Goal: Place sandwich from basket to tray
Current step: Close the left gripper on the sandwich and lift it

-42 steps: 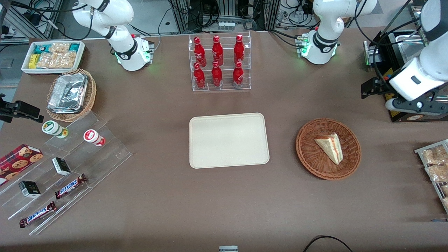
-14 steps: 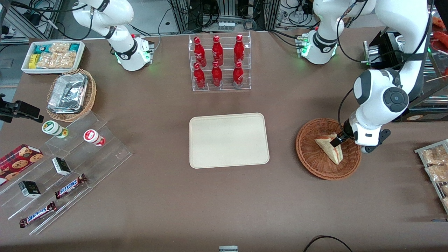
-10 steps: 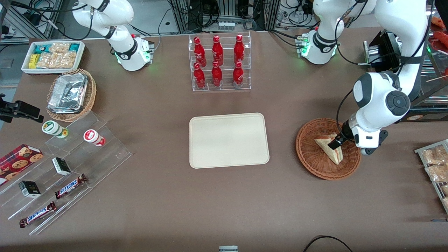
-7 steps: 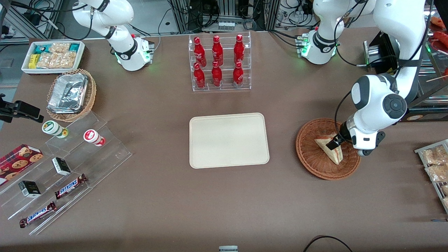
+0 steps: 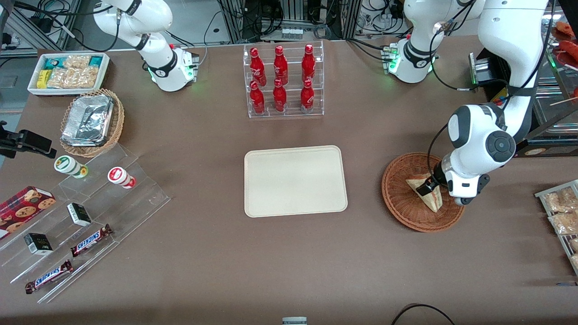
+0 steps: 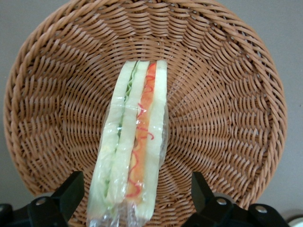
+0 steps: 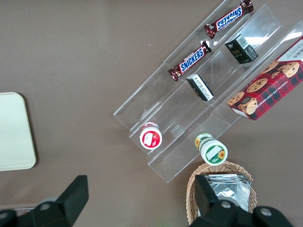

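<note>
The sandwich point(image 6: 132, 146) is lying on its side in the basket point(image 6: 227, 94), filling edge turned up toward the wrist camera, and the hand point(image 6: 137, 196) is hanging just above it with its two fingers point(image 6: 71, 189) spread wide, one on each side of the wedge and clear of the wrap, gripping nothing yet. In my judgement the step in hand is the descent and the close, and doing it well is depending on keeping the wedge centred between the fingers, so that both pads are meeting the two flat bread faces together instead of one pushing it sideways across the weave. The bread is looking soft and the clear wrap slippery, so a gentle squeeze low on the faces is likely holding better than a hard pinch near the filling edge; the fingertips should be stopping short of digging into the wicker. In the front view the hand point(image 5: 428, 184) is hovering over the sandwich point(image 5: 426, 194), which is resting a little off the middle of the basket point(image 5: 402, 203), toward the working arm's end of the bench point(image 5: 289, 271). Farther toward the middle of the bench the tray point(image 5: 295, 180) is sitting bare, well apart from the basket, so a straight lift clear of the basket rim is coming before any sideways carry.
</note>
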